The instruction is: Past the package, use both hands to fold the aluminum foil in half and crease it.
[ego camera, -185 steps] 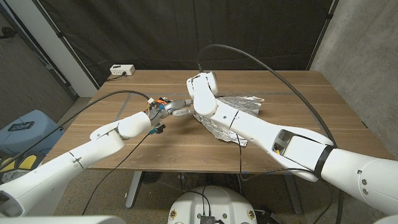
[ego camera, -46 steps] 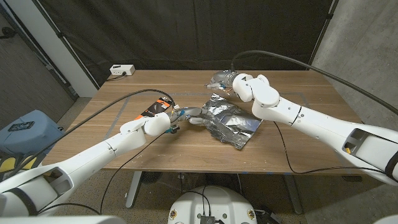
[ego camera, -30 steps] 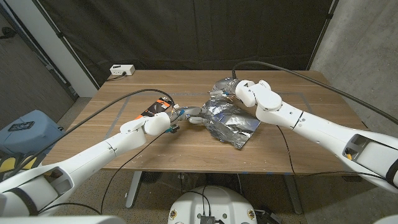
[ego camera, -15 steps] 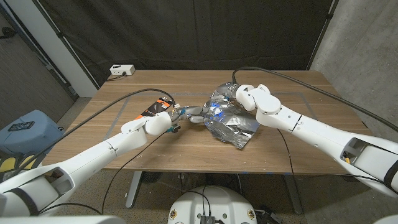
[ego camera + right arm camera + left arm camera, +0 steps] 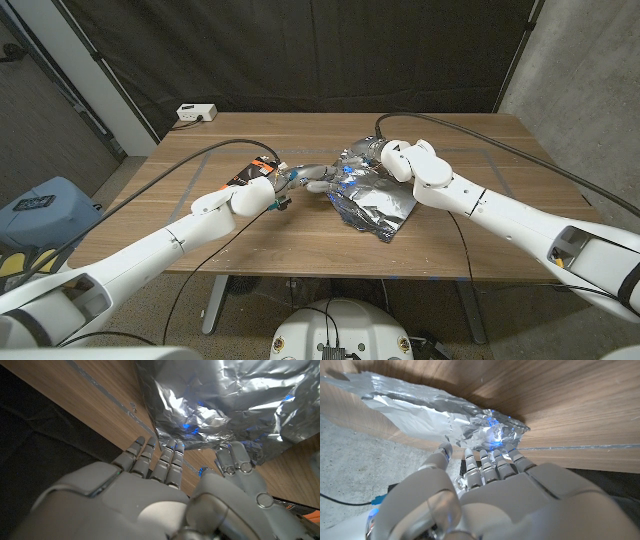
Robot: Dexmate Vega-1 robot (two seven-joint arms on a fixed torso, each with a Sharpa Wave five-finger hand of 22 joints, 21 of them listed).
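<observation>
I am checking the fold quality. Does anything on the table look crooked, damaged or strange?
Yes. The foil is heavily crumpled and lies askew on the table, its edges ragged and uneven, not a neat half. The left hand and right hand meet at its far corner.

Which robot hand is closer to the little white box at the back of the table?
The left hand. It is in the table's middle, nearer the white box at the far left corner. The right hand is farther right, over the foil.
</observation>
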